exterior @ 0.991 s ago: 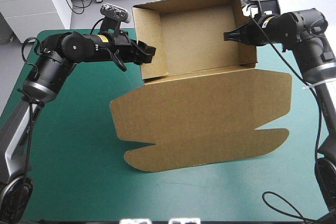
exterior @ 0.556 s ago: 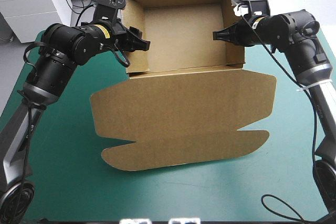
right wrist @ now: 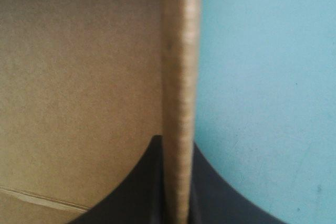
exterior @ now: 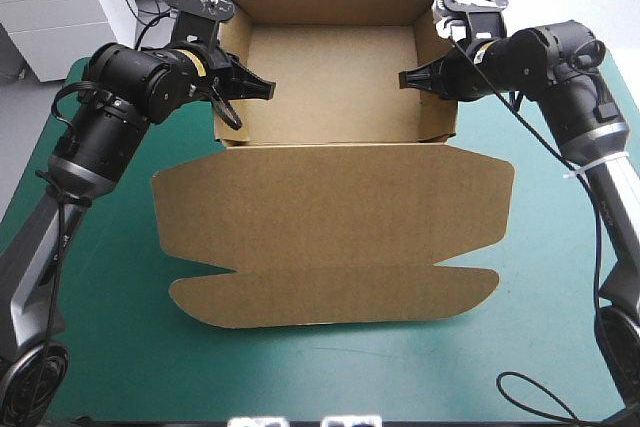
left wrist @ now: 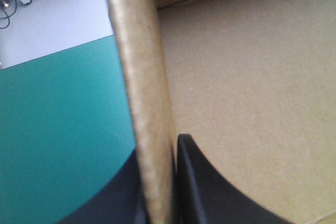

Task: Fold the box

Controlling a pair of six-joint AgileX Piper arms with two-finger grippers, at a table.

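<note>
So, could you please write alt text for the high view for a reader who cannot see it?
A brown box is held up as an open tray above the teal-green cover, its lid hanging at a slant toward the near edge. The left claw is shut on the tray's left wall, the right claw on its right wall.

The box (exterior: 330, 197) is held up over the middle of the tabletop (exterior: 110, 347). Its tray (exterior: 330, 87) is toward the far edge, and its lid (exterior: 330, 247) hangs at a slant from the tray's front toward the near edge. The left claw (exterior: 262, 90) is at the tray's left wall (left wrist: 144, 103), with one finger inside the tray and one outside over the tabletop. The right claw (exterior: 405, 79) straddles the right wall (right wrist: 178, 77) the same way, opposite the left claw. Bare tabletop lies to the left, to the right and in front of the lid.
</note>
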